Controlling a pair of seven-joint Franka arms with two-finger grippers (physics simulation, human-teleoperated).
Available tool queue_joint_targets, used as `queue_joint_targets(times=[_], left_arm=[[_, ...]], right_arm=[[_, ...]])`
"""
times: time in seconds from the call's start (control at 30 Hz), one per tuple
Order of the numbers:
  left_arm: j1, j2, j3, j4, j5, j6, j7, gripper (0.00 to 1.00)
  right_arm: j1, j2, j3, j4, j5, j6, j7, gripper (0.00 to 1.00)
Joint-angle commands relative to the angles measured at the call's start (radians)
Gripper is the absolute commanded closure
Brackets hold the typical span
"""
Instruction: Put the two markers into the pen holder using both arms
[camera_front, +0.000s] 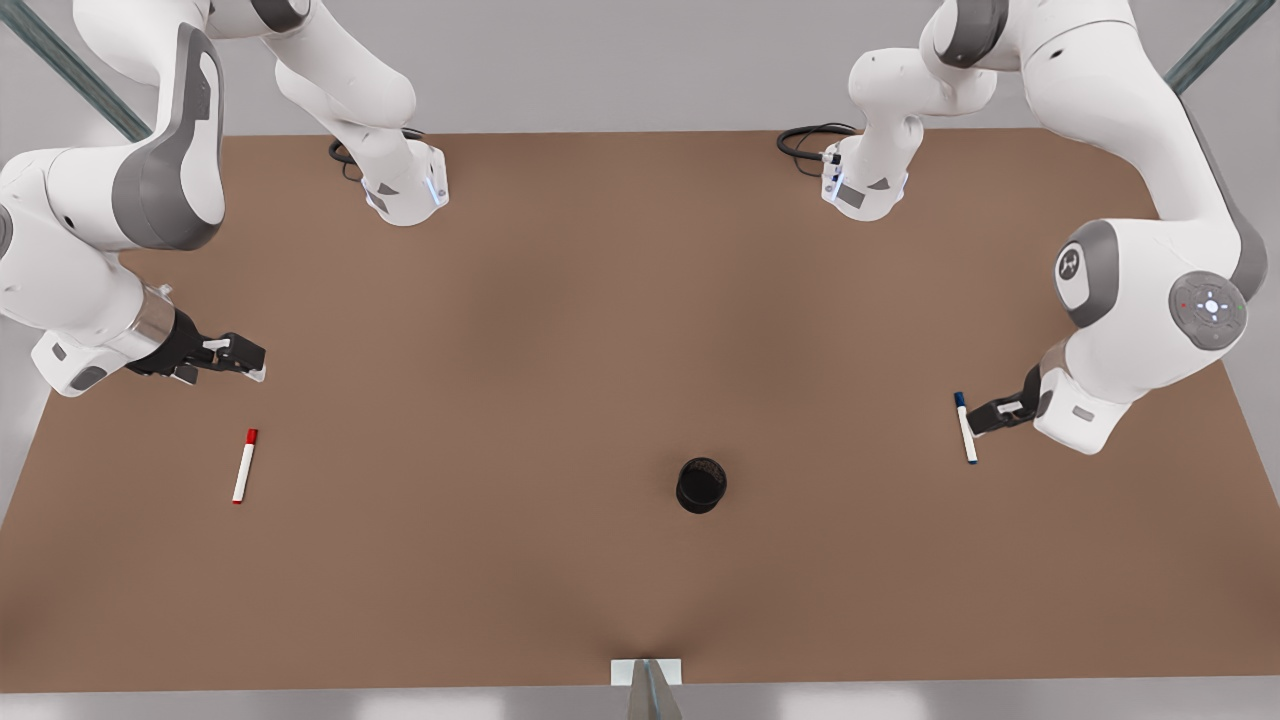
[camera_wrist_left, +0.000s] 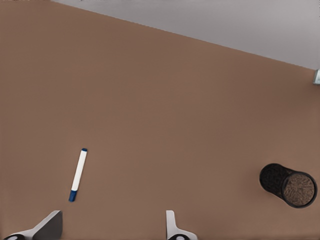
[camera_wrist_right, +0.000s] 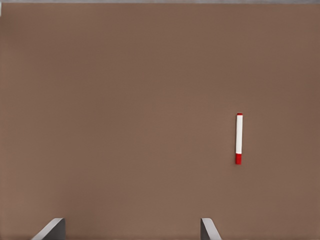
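I have 2 markers flat on the brown table and both arms out over it. The left gripper, at the front view's right, hovers just beside the blue-capped marker; its wrist view shows both fingers spread wide, released, with that marker lying apart from them on the table. The right gripper, at the front view's left, hangs with its fingers also parted and holding nothing. The red-capped marker lies near it, toward 6 o'clock in the front view. The pen holder stands upright toward 9 o'clock from the blue-capped marker, well apart from both pens.
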Motion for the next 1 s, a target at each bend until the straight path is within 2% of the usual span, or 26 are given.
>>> queue_joint_targets(times=[0.0,0.07,0.1,0.23,0.33,0.37,0.53,0.73,0.87,0.97], left_arm=[[0.003,0.003,0.0,0.001,0.005,0.02,0.216,0.0],[0.035,0.046,0.002,-0.004,-0.004,0.037,0.247,0.0],[0.082,0.069,0.002,-0.04,-0.021,0.111,0.33,0.0],[0.15,0.092,0.003,-0.316,-0.024,0.451,0.453,0.0],[0.181,0.107,0.002,-0.447,-0.028,0.625,0.512,0.0],[0.194,0.128,0.003,-0.447,-0.028,0.633,0.514,0.0],[0.211,0.17,0.002,-0.465,-0.028,0.659,0.517,0.0],[0.216,0.254,0.002,-0.467,-0.028,0.72,0.606,0.0],[0.222,0.263,0.002,-0.514,-0.028,0.764,0.635,0.0],[0.225,0.259,0.002,-0.544,-0.03,0.789,0.649,0.0]], right_arm=[[0.0,-0.001,0.001,0.0,0.001,0.002,-0.021,0.0],[0.0,-0.001,0.001,0.0,0.001,0.002,-0.019,0.0],[0.0,-0.001,0.001,0.0,0.001,0.002,-0.019,0.0],[0.0,0.04,-0.001,-0.001,-0.002,0.049,-0.007,0.0],[-0.002,0.119,-0.001,-0.032,-0.008,0.149,-0.014,0.0],[-0.017,0.143,-0.004,-0.072,-0.03,0.206,-0.011,0.0],[-0.063,0.398,-0.019,-0.055,-0.114,0.493,-0.021,0.0],[-0.066,0.551,-0.06,-0.021,-0.217,0.526,-0.025,0.0],[-0.06,0.7,-0.096,0.157,-0.219,0.52,-0.068,0.0],[-0.067,0.732,-0.123,0.186,-0.215,0.516,-0.115,0.0]])
